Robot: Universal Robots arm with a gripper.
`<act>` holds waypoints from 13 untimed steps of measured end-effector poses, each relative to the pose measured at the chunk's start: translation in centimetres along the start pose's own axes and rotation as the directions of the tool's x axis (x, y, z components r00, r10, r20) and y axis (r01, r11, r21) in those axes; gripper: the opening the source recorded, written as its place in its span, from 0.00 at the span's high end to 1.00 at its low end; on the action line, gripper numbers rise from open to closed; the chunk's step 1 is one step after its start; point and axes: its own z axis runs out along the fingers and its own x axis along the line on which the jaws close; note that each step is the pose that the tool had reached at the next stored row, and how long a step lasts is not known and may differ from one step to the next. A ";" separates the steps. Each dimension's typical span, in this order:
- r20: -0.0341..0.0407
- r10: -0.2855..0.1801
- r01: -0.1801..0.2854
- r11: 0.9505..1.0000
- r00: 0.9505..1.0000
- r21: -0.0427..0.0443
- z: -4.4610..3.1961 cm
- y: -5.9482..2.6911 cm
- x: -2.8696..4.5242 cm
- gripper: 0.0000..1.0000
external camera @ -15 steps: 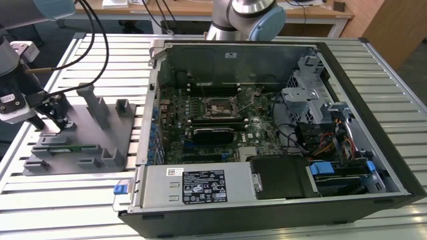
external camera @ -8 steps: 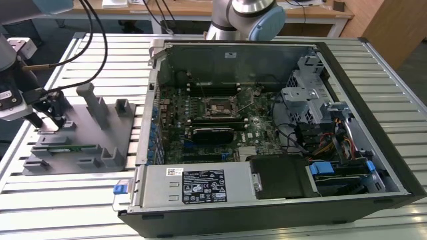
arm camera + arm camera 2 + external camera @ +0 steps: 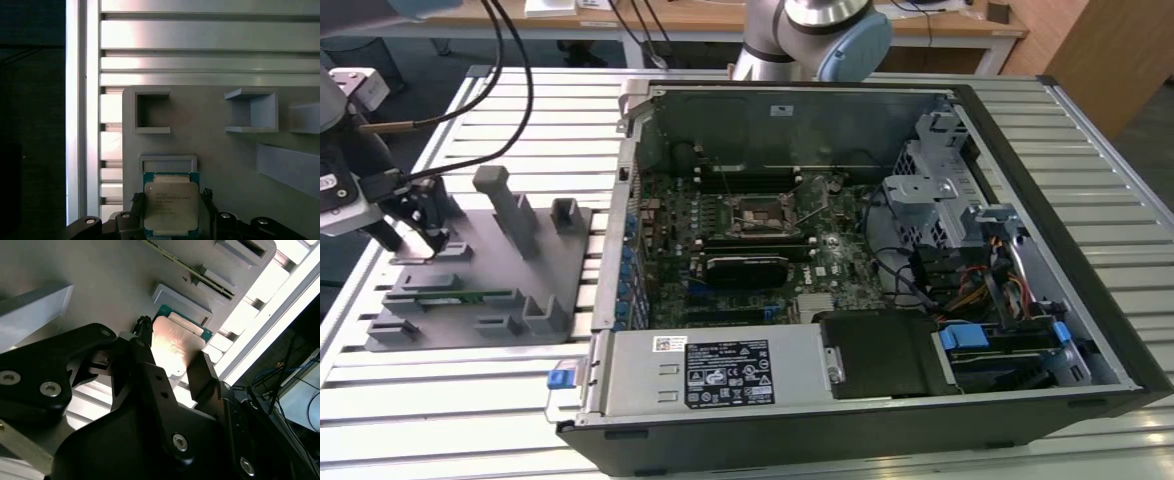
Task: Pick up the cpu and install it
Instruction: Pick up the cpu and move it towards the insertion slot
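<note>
You are at the pick-up step. The small flat square cpu (image 3: 171,202), with its silvery metal lid and green rim, lies flat in its nest on the grey moulded plastic fixture tray (image 3: 220,150). It sits just beside a low grey bracket (image 3: 167,163) of that tray, it has not been lifted, and nothing of the install is done. The black two-fingered claw (image 3: 171,196) hangs right over it, spread, with one finger at each of two opposite edges. In the first wrist view a thin gap shows between each fingertip (image 3: 136,199) and the chip's rim, so I judge that it is not yet pinching. In the exterior view the claw (image 3: 416,243) stands over the tray's end towards the exterior view's left. The tray rests on the ribbed aluminium bench (image 3: 454,400), and the claw is well apart from the open black computer case (image 3: 787,130). Inside the case, the square socket (image 3: 765,215) on the green motherboard (image 3: 834,265) appears empty. As I read it, the grasp calls for both fingers to meet the rim evenly and square to it. The chip is thin, and a lopsided squeeze could tip it in the nest. Any lift would want to go straight up to clear the bracket.
</note>
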 end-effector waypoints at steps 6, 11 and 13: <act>0.000 0.000 0.000 1.000 1.000 0.000 -0.67 0.00 -0.01 0.47; 0.000 0.000 0.000 1.000 1.000 0.000 -1.12 0.01 -0.03 0.47; 0.000 0.000 0.000 1.000 1.000 0.000 -1.37 0.02 -0.03 0.47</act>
